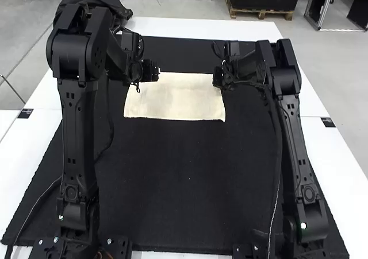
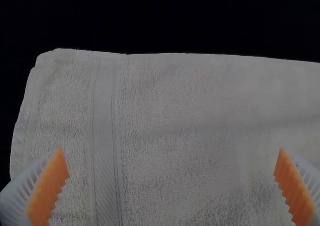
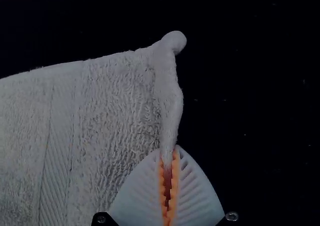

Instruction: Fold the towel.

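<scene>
On the far part of the black mat (image 1: 184, 167), see the towel (image 1: 175, 101) laid flat in a rectangle. Pinched at one side edge by the right gripper (image 3: 169, 158), likely to secure that end for folding. Open at the left gripper (image 2: 171, 156), over the opposite end, presumably to allow a matching grip.

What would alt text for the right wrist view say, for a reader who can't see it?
The right gripper, white and ribbed with orange pads, pinches one edge of an off-white terry towel, which bunches into a narrow ridge there. A flat woven band runs across the towel near that edge, and a black mat lies around it.
</scene>
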